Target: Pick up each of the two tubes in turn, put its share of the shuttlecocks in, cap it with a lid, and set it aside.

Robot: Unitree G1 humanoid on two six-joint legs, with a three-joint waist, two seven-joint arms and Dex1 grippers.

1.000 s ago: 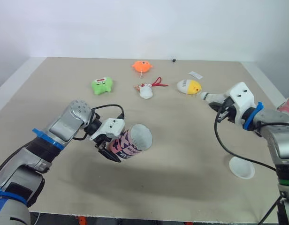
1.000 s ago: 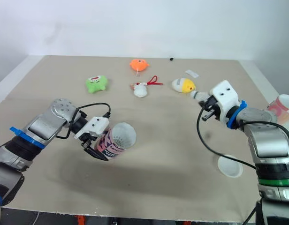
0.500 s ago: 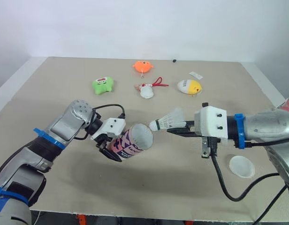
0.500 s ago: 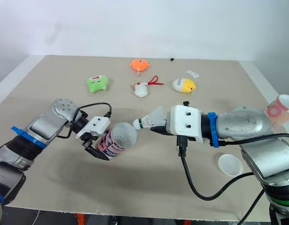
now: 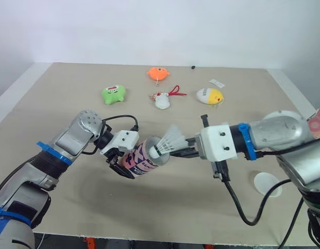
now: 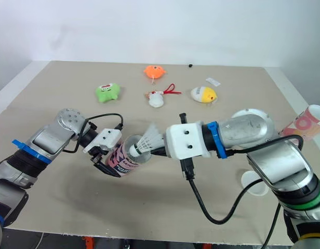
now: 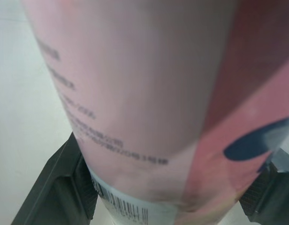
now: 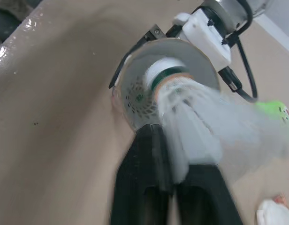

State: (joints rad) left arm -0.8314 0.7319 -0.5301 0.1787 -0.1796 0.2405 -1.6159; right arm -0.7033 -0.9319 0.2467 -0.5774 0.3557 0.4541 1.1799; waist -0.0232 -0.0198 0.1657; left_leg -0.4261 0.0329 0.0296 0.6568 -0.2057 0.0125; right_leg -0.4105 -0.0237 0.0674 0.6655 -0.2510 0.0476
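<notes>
Tabletop [image 5: 71, 88]: beige, carrying the work. Pink tube [image 5: 142, 158]: held tilted above it, the left claw [image 5: 123, 165] clamped around its body. Its open mouth faces the right claw [image 5: 182, 152], which is closed on the skirt of a white shuttlecock [image 5: 168, 142] whose cork sits at the tube's mouth.

Judgement: advance cork-first along the tube's axis, centred, and release only once it is seated.

Lettering on the tube is illegible; a barcode shows near its base.

right gripper [image 5: 184, 151] swung across from beside the yellow toy [image 5: 209, 96] toward centre, shuttlecock [image 5: 168, 142] carried along, cork tip moved from just short of the tube [image 5: 141, 160] to its open mouth
</notes>
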